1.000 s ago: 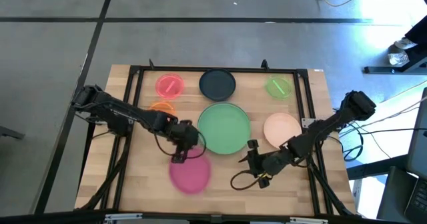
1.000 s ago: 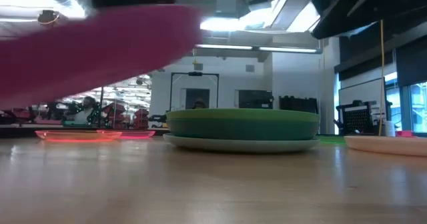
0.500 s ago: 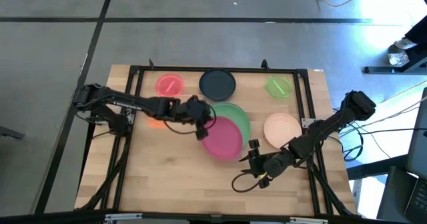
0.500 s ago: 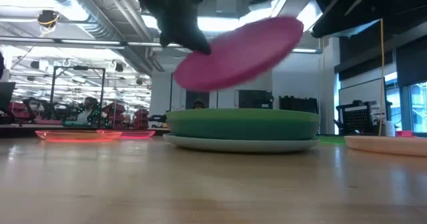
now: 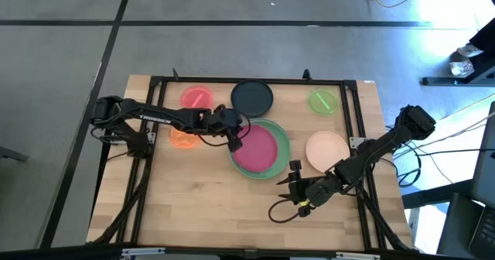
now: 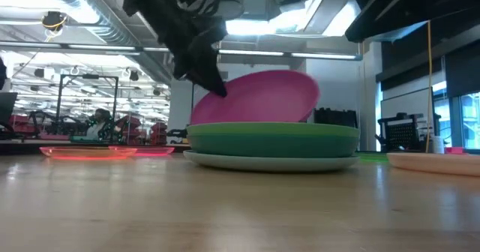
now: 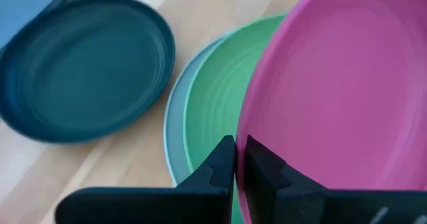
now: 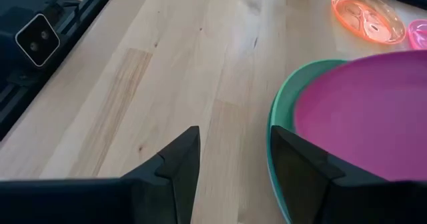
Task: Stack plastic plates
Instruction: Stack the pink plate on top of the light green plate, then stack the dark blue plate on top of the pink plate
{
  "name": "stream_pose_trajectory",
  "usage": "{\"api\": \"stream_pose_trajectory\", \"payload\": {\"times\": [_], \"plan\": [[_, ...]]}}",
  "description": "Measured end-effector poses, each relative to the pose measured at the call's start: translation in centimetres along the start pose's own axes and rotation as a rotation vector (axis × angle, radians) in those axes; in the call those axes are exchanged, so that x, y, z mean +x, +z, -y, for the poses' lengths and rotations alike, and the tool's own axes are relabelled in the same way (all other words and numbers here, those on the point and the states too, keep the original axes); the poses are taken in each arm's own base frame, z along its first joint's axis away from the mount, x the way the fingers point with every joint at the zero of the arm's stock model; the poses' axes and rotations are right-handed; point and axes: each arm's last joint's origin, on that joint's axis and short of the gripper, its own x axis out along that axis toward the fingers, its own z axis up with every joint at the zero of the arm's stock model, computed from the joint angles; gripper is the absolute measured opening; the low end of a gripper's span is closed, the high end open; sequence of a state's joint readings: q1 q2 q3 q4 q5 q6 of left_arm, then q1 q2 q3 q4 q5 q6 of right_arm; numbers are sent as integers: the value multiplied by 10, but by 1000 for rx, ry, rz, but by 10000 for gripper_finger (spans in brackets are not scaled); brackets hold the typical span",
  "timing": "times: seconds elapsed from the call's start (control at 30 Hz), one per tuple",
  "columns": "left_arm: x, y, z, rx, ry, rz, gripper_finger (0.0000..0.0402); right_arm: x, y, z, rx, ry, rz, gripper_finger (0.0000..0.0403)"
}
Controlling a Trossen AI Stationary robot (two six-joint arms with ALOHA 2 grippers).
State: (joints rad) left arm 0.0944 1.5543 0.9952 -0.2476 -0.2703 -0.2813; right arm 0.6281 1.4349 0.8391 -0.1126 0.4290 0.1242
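Observation:
A magenta plate (image 5: 259, 152) sits tilted over the stack of large plates in mid-table. The stack has a green plate (image 6: 274, 132) on top and a pale grey one (image 6: 274, 160) at the bottom. My left gripper (image 5: 234, 138) is shut on the magenta plate at the stack's left side. My right gripper (image 5: 292, 184) is open and hovers to the near right of the stack. The black plate (image 5: 252, 97), small red plate (image 5: 196, 99), small orange plate (image 5: 183, 139), small green plate (image 5: 322, 101) and peach plate (image 5: 326, 150) lie flat on the table. My left gripper (image 7: 240, 161) pinches the magenta plate's rim (image 7: 250, 127) between its two fingers, one on the upper face and one below. The fingers come from the table's left, slanting down. The plate is tilted (image 6: 255, 98); its lower edge dips behind the green plate's rim, so I cannot tell whether it rests there.
A black frame (image 5: 158, 105) runs along the table's left, far and right sides. Bare wood lies between the stack and the near edge (image 5: 224, 213). A cable (image 5: 278, 211) loops in the air by my right gripper.
My left gripper carried the magenta plate up from the near left of the table, toward the far edge and the right. It brought the plate over the green stack and lowered it. The plate stayed tilted and now sits low over the green plate.

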Motion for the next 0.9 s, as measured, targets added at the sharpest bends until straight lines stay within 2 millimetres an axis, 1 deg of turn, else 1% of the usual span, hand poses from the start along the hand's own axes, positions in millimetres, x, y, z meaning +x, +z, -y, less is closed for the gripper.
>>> {"api": "stream_pose_trajectory", "payload": {"times": [0.1,0.33,0.43,0.67,0.8,0.9], "plan": [[2,-3,0,-7,-8,24,14,0,0,0,1,-1,2,172],[3,-6,-1,-8,-8,18,19,0,1,0,3,-1,5,172],[4,-5,-2,-12,-5,18,40,0,1,0,3,-1,6,172],[6,-5,-4,-14,4,18,105,0,0,0,3,-1,5,172],[9,-2,-16,-38,38,19,123,0,0,0,3,-1,5,172],[15,0,-30,-75,76,13,136,0,0,0,3,-1,5,172]]}}
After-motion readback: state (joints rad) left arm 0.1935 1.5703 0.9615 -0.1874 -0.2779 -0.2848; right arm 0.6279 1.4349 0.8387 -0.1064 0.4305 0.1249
